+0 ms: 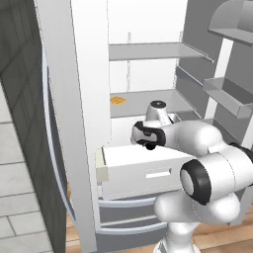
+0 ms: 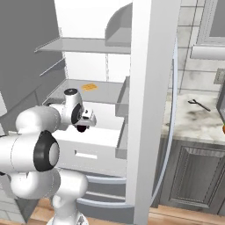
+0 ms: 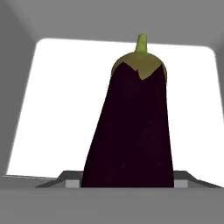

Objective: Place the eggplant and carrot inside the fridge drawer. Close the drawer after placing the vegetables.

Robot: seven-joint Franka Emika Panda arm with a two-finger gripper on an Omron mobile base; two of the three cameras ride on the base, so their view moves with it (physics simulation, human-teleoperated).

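Right now the glossy, near-black purple eggplant [image 3: 131, 131], oval with a green cap and short stem, stands directly ahead of the hand camera, its stem pointing away from the hand towards the bright white floor of the wide white box-shaped fridge drawer [image 1: 143, 170], which is pulled out below the open fridge shelves. From the base views the white arm's two-finger gripper [image 1: 149, 143] hangs just over the open drawer, near its middle, pointing down into it. The finger tips are hidden behind the eggplant, so I cannot see them directly, but by my judgement the gripper is clamped on the eggplant's lower, fatter end, since the vegetable hangs straight off the hand with nothing else under it. The step in hand looks like the release of the eggplant into the drawer. To do it well, the hand should go lower first, so that the eggplant lands gently rather than dropping and rolling, and let go toward the back or one side, leaving room for the carrot. After the release the fingers should lift straight up clear of the drawer walls before swinging away. A flat orange square [image 1: 117, 100] lies on the shelf behind the drawer.
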